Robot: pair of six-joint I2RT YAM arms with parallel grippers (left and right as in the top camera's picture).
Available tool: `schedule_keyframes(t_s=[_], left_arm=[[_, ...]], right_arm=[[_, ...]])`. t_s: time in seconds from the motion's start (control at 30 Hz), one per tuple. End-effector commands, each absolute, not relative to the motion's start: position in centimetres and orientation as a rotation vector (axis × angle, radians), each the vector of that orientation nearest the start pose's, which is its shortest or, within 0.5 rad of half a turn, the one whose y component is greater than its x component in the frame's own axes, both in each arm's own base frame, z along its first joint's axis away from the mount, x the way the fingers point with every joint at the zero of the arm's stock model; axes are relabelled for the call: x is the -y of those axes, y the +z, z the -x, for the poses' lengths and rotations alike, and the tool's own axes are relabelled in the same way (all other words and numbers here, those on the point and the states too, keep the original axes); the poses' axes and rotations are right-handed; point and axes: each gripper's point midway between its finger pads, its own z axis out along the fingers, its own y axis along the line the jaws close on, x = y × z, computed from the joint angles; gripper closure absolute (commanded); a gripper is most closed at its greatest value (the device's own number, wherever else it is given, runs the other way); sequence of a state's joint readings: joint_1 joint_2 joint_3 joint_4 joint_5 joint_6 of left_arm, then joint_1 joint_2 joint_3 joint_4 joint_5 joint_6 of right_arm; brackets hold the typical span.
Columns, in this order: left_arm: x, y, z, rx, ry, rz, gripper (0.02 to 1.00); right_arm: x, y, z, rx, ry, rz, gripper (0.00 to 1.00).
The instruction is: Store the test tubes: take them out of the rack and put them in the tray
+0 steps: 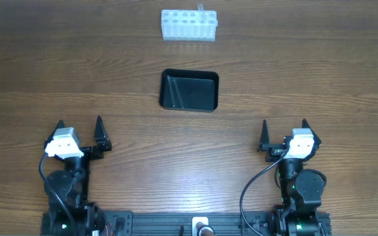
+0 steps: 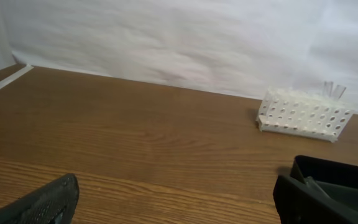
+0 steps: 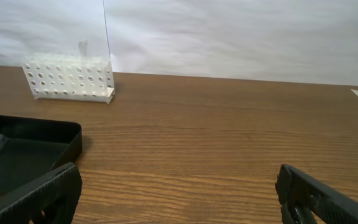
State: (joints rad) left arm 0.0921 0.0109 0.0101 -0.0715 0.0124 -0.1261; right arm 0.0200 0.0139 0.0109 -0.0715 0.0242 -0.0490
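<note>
Layout of the work surface. The white rack (image 1: 189,26) stands at the far middle of the table (image 1: 320,72), with its long axis running left to right. Two clear test tubes stand upright in holes right of the rack's middle, so their long axes are vertical and only their tops clear the rack. The black tray (image 1: 189,72) lies nearer than the rack and apart from it, on the same centre line. Pale streaks on its floor may be tubes lying flat, though this cannot be settled. The left gripper (image 1: 81,130) and right gripper (image 1: 284,129) hover on the near side, well apart from rack and tray, each with fingers spread wide and holding nothing. The tubes lie far and inward from both. Standing right of centre, they appear somewhat nearer the right arm, which would probably need to come down from above and close across an exposed top.
</note>
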Motion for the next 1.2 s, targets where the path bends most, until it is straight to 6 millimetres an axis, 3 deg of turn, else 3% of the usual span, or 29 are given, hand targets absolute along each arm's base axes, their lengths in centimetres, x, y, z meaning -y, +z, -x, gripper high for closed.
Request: schedule_keyframes(t_s=[0.03, 0.8, 0.93, 1.2], left_arm=[[-1.8, 15.6, -24.6, -1.644, -0.039, 0.146, 0.020], [-1.8, 15.6, -24.6, -1.644, -0.039, 0.146, 0.020], [-1.8, 15.6, -24.6, -1.644, -0.039, 0.146, 0.020], [-1.8, 15.6, -24.6, -1.644, -0.039, 0.146, 0.023]], right_arm=[[0.1, 15.7, -24.6, -1.645, -0.041, 0.028, 0.009], [0.1, 15.8, -24.6, -1.642, -0.041, 0.027, 0.007], [0.0, 18.1, -24.4, -1.609, -0.039, 0.028, 0.007], [0.0, 26.1, -24.1, -1.646, -0.040, 0.029, 0.009]])
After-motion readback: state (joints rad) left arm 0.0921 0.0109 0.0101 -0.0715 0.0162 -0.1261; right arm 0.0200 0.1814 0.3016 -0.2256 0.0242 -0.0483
